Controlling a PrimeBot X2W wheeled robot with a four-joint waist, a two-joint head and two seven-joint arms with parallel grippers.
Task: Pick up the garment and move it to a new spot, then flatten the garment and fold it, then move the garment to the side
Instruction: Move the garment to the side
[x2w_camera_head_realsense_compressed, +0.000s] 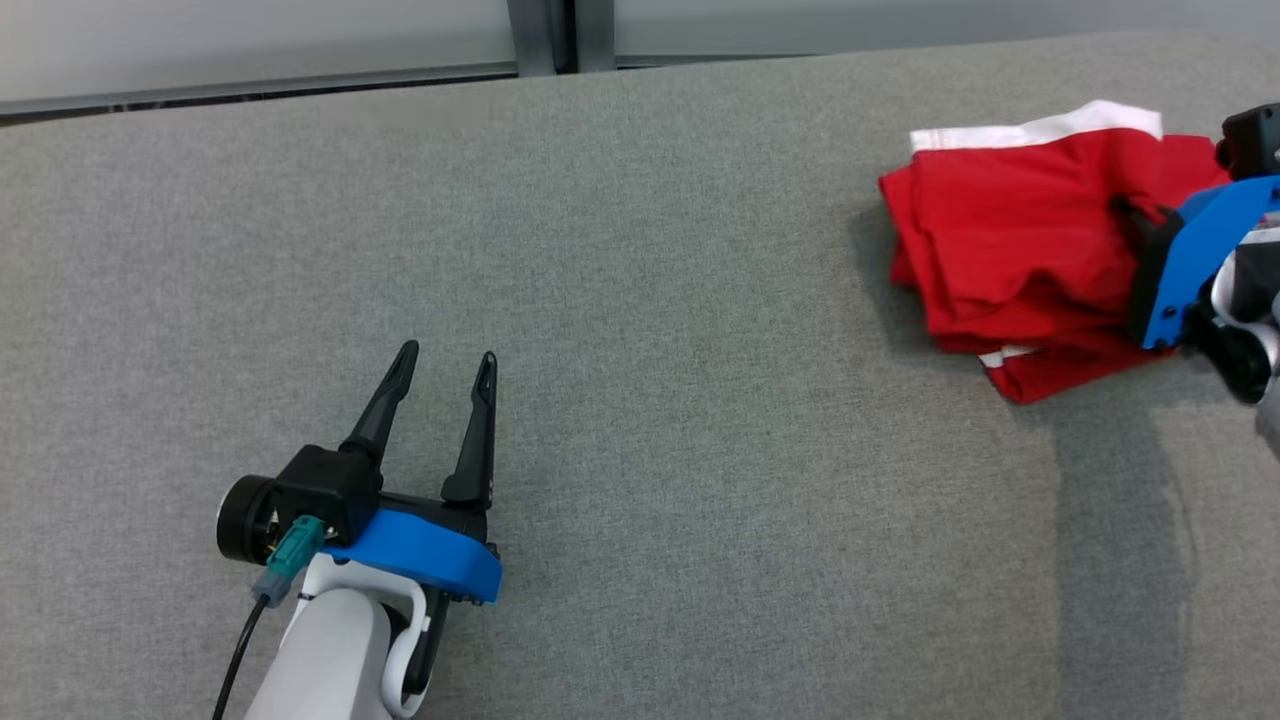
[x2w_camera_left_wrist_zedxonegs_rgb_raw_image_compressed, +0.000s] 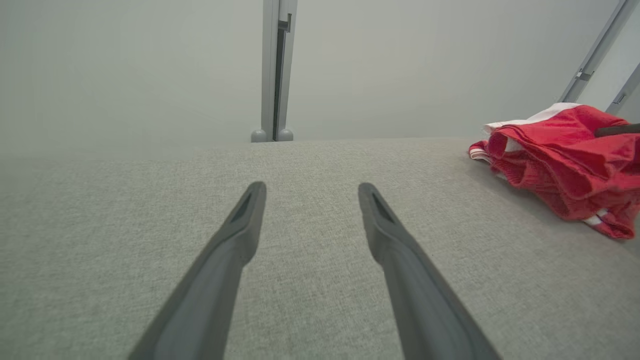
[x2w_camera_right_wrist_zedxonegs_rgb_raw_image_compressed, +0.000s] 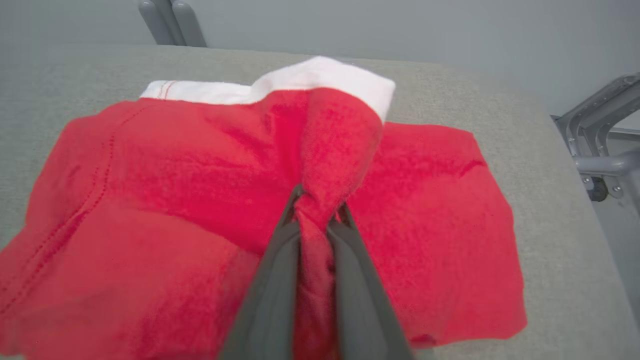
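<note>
Garment (x2w_camera_head_realsense_compressed: 1010, 250): red with a white band, bunched on the grey surface (x2w_camera_head_realsense_compressed: 700, 420) near its far right edge | right gripper (x2w_camera_right_wrist_zedxonegs_rgb_raw_image_compressed: 317, 212): jaws narrow, pinching a raised red fold of the garment | left gripper (x2w_camera_head_realsense_compressed: 445, 365): jaws wide, holding nothing, at the surface's near left part

garment (x2w_camera_head_realsense_compressed: 1010, 240): on table (x2w_camera_head_realsense_compressed: 700, 400), far R side
L pincer (x2w_camera_head_realsense_compressed: 448, 353): over table, near L, well apart fr garment
R pincer (x2w_camera_right_wrist_zedxonegs_rgb_raw_image_compressed: 320, 205): on garment

grey fabric surface (x2w_camera_head_realsense_compressed: 640, 400) runs back to pale panels (x2w_camera_head_realsense_compressed: 250, 40) and a grey post (x2w_camera_head_realsense_compressed: 540, 35).
</note>
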